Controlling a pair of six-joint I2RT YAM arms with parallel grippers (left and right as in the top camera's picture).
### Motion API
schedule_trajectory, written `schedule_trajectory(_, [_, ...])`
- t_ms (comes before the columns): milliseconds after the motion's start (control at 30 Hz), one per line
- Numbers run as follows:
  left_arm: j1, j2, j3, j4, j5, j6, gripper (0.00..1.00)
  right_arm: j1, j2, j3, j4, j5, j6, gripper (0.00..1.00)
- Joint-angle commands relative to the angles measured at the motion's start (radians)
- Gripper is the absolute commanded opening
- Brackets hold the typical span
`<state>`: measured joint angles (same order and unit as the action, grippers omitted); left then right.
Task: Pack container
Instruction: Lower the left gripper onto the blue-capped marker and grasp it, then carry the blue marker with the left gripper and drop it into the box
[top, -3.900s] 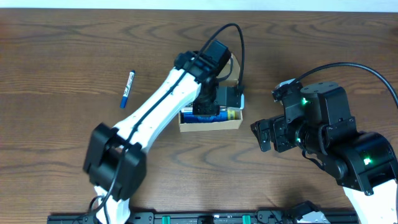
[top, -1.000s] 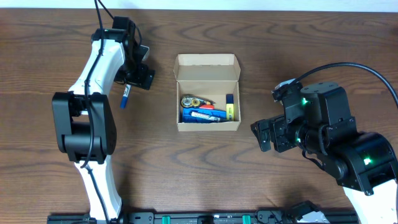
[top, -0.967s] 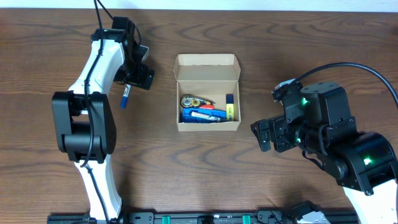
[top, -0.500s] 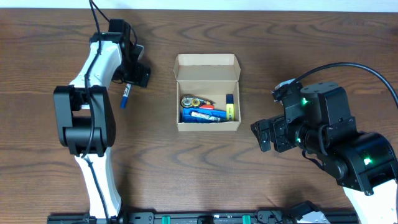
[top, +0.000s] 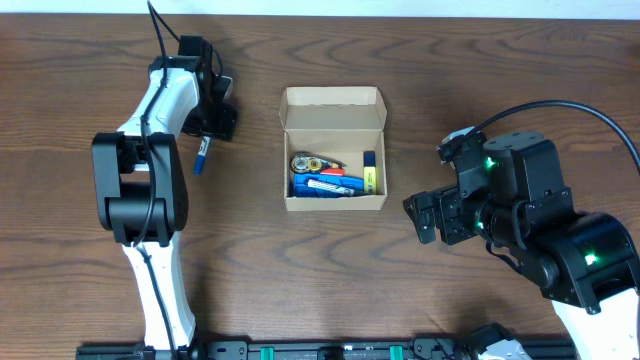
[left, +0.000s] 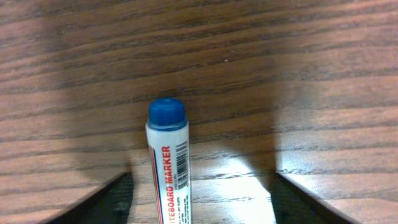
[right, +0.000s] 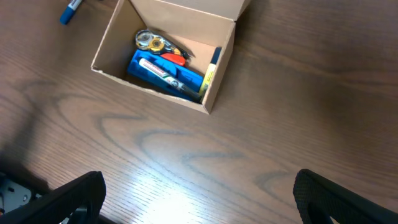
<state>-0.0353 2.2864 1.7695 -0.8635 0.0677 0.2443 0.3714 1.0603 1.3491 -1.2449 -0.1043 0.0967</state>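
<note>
The container (top: 334, 118) is sitting open near the middle of the surface (top: 300, 280), a little toward the far edge, with its flap lid (top: 333, 97) standing up at the back. Small things (top: 328, 184) are lying inside it. It is looking like thin cardboard, so I think it is light and easy to squash. Holding it softly by its two short walls, or pushing the flap lid down by its loose edge, seems best. A marker (left: 168, 168) is lying toward the far left corner. The left fingers (left: 112, 202) are standing apart on both sides of it, not touching it. The right fingers (right: 65, 199) are staying wide open, holding nothing.
</note>
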Motion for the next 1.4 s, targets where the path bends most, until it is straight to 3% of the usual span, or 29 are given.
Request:
schedule_trajectory(0, [0.003,0.037,0.000,-0.008,-0.020,0.000,0.53,-0.005,0.000,0.014,-0.002,0.003,-0.008,0.99])
schedule_trajectory(133, [0.003,0.037,0.000,-0.018,-0.027,-0.021,0.27,-0.005,0.000,0.014,-0.002,0.003,-0.008,0.99])
schedule_trajectory(367, [0.003,0.036,0.001,-0.043,-0.027,-0.031,0.06,-0.005,0.000,0.014,-0.002,0.003,-0.008,0.99])
schedule_trajectory(667, [0.003,-0.034,0.030,-0.108,-0.026,-0.070,0.06,-0.005,0.000,0.014,-0.002,0.003,-0.008,0.99])
schedule_trajectory(1000, [-0.033,-0.357,0.036,-0.108,0.017,-0.062,0.06,-0.005,0.000,0.014,-0.002,0.003,-0.008,0.99])
schedule_trajectory(1200, [-0.155,-0.494,0.036,-0.100,0.137,0.077,0.06,-0.005,0.000,0.014,-0.002,0.003,-0.008,0.99])
schedule_trajectory(1367, [-0.306,-0.509,0.036,-0.106,0.172,0.271,0.06,-0.005,0.000,0.014,-0.002,0.003,-0.008,0.99])
